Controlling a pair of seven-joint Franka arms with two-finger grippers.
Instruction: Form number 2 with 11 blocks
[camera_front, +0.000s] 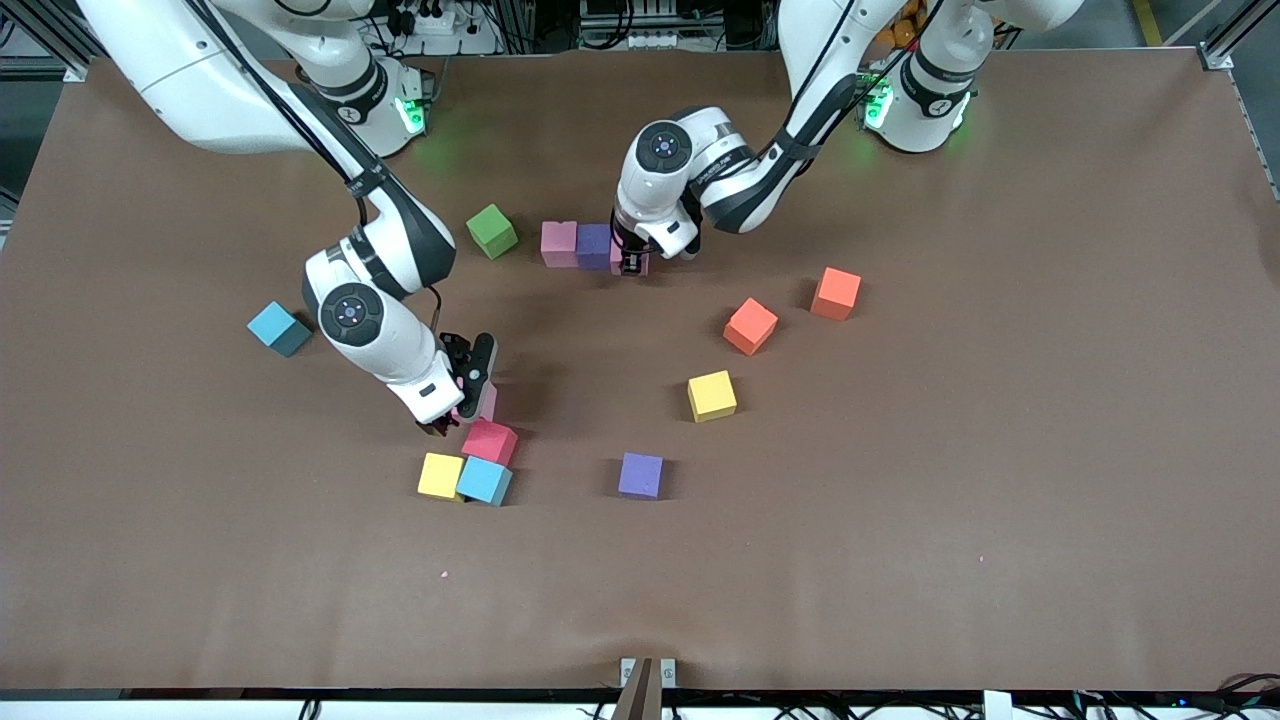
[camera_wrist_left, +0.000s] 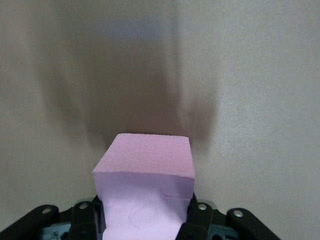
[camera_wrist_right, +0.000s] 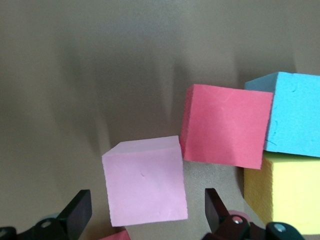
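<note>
A pink block (camera_front: 558, 243) and a purple block (camera_front: 594, 246) touch in a row near the robots' bases. At the row's end toward the left arm, my left gripper (camera_front: 631, 262) is shut on a third pink block (camera_wrist_left: 145, 185), gripped by the gripper (camera_wrist_left: 145, 222) on both sides. My right gripper (camera_front: 462, 392) stands open above another pink block (camera_wrist_right: 145, 182), fingers apart from it. Next to that one lie a red block (camera_front: 490, 441), a yellow block (camera_front: 441, 475) and a light blue block (camera_front: 485, 481).
Loose on the table: a green cube (camera_front: 492, 231), a teal cube (camera_front: 279, 329), two orange cubes (camera_front: 750, 325) (camera_front: 836, 293), a yellow cube (camera_front: 712, 395) and a purple cube (camera_front: 641, 475).
</note>
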